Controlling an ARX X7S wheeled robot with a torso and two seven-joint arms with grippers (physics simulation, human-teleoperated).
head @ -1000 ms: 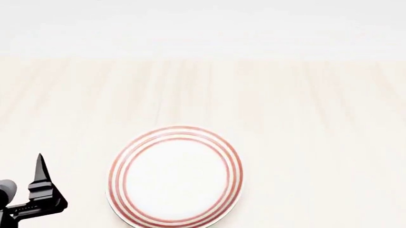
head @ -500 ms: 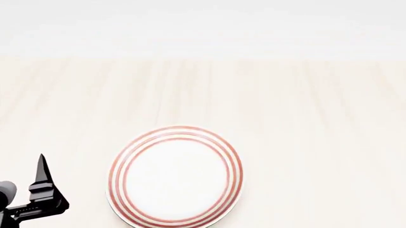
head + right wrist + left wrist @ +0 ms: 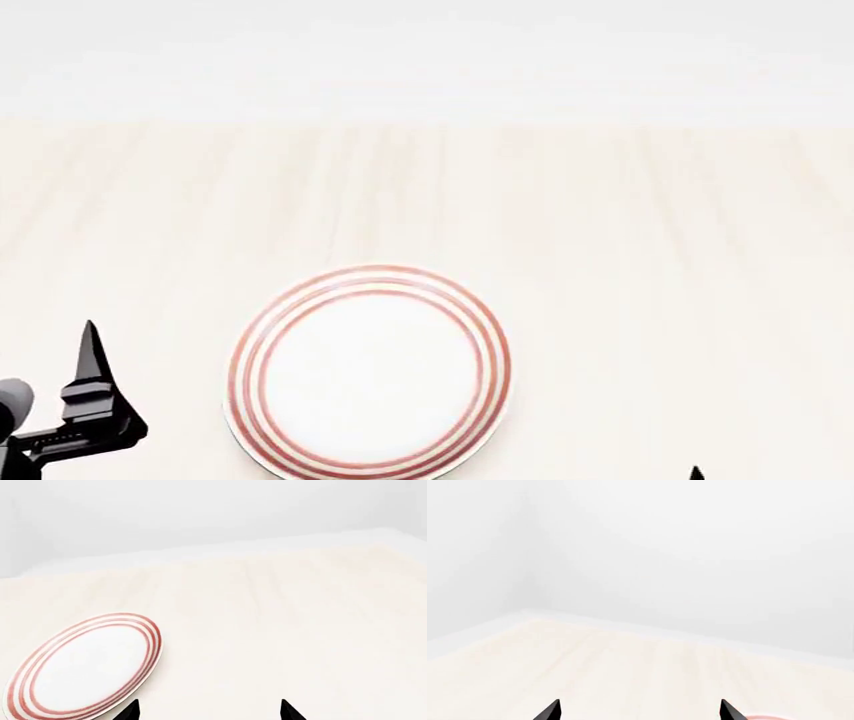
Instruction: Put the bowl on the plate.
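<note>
The plate (image 3: 370, 370), white with three red rings, lies flat on the pale wooden table near the front of the head view. It also shows in the right wrist view as the plate (image 3: 83, 667), and a sliver of its rim (image 3: 764, 716) shows in the left wrist view. The bowl is out of view in every frame. My left gripper (image 3: 639, 710) is open and holds nothing; it stands to the left of the plate as the left gripper (image 3: 88, 385). My right gripper (image 3: 209, 710) is open and holds nothing, just right of the plate. Only one fingertip (image 3: 694, 472) of it shows in the head view.
The light wood table (image 3: 601, 230) stretches far back to a white wall. Its far edge (image 3: 227, 550) and a corner (image 3: 527, 614) show in the wrist views. Nothing else lies on the visible surface.
A tip of the right gripper has come into the head view at the bottom right. The left gripper has shifted very slightly. The plate has not moved.
</note>
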